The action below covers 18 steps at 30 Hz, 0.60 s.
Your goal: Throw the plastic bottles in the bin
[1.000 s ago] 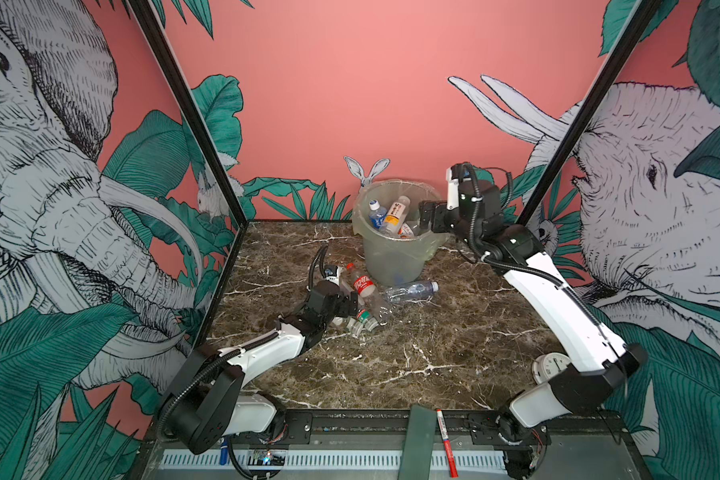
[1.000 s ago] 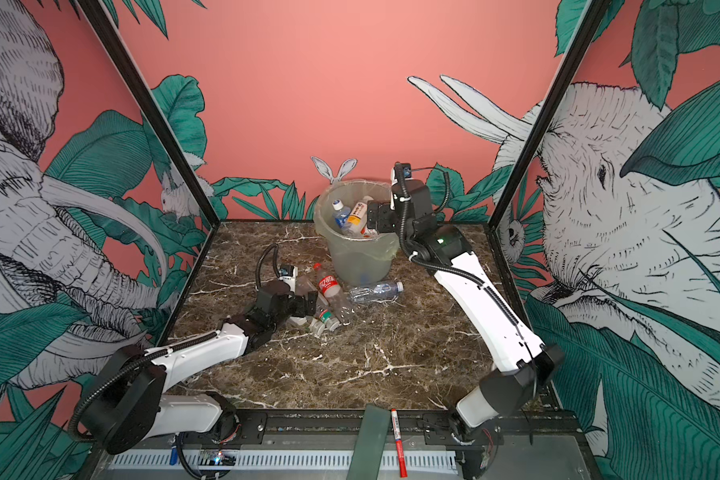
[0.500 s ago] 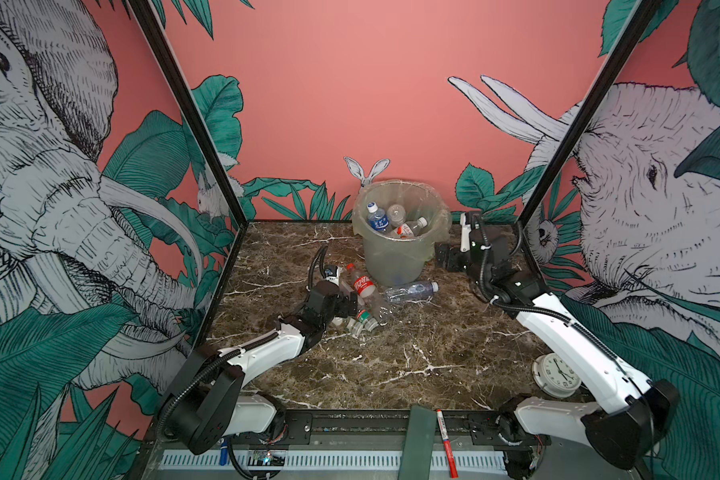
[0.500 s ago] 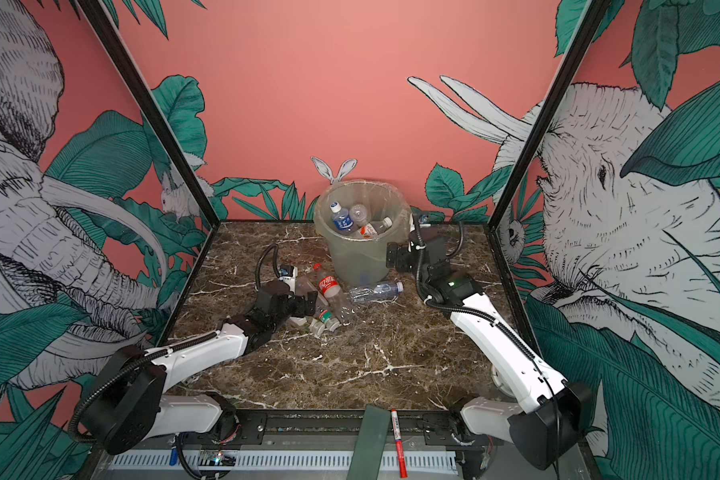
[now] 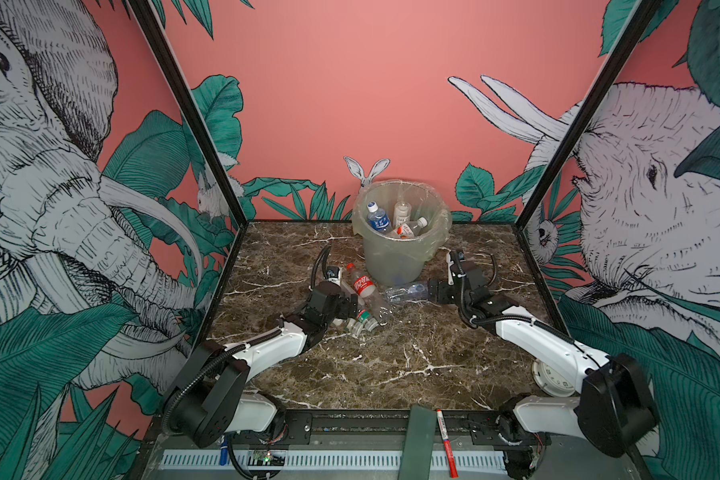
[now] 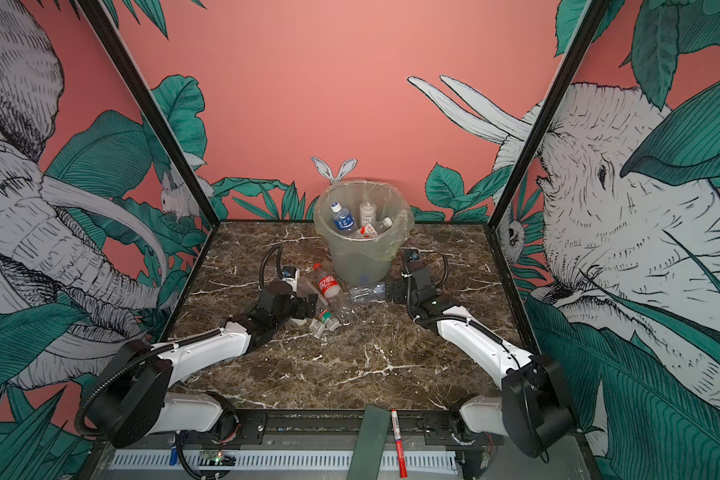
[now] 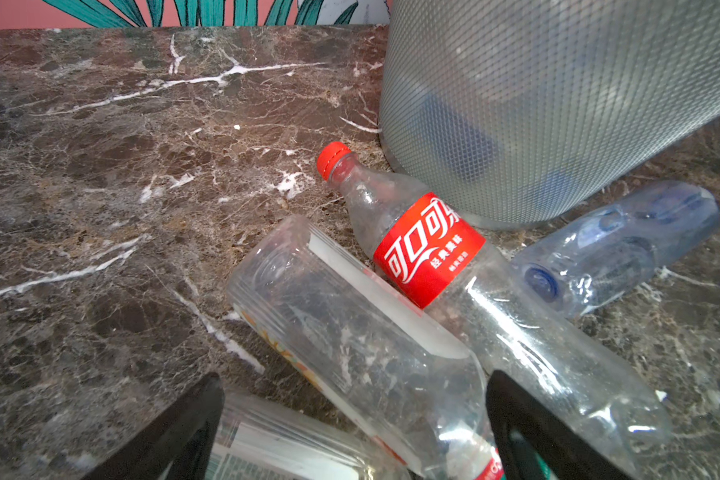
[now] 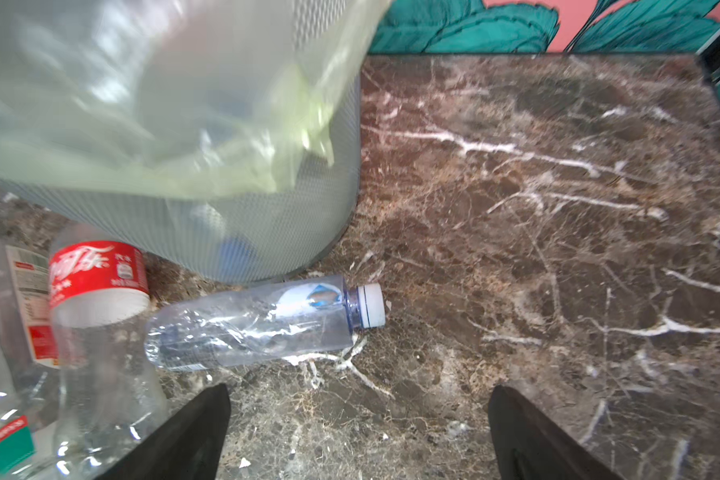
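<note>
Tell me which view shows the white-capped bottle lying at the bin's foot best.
The right wrist view: the white-capped bottle lies there whole, cap to base, beside the bin. The left wrist view shows it with its cap not discernible; in both top views it is small and faint.

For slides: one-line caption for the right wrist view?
Open right pincer above the marble table, facing a clear white-capped bottle lying at the foot of the bag-lined bin.
</note>
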{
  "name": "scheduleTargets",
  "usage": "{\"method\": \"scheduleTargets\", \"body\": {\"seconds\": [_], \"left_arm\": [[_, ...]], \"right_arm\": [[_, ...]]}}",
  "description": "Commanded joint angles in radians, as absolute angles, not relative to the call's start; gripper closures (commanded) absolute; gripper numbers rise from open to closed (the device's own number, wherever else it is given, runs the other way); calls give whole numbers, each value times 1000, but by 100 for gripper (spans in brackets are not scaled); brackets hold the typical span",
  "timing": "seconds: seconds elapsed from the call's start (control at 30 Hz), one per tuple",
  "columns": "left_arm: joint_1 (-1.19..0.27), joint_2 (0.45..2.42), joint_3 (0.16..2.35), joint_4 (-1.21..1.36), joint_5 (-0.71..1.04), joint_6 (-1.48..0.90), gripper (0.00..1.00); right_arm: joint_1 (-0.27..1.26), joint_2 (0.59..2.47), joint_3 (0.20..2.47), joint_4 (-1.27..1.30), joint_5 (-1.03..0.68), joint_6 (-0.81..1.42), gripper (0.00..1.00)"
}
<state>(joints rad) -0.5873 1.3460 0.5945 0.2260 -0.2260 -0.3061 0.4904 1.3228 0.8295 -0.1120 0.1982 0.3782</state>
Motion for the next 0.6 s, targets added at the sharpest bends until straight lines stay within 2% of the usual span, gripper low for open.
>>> {"method": "scheduleTargets", "body": {"seconds": [0.0,0.13,0.3,0.4,0.57], "left_arm": [[-583,1309,632,171,-268,-327,0],[-592,1242,650,30,-352,-412,2],[-651,1195,700,-244,-514,-638,5],[-694,1197,715,-326,-557,-760,5],[-724,1246,730,-383,-528,-936,4]], "right_arm": [[488,1351,813,-21,189,387,1],[489,1375,777,31,171,397,1],[489,1358,765,37,152,411,1],[489,1338,759,15,154,412,1],[489,1338,758,-3,153,417,1]]}}
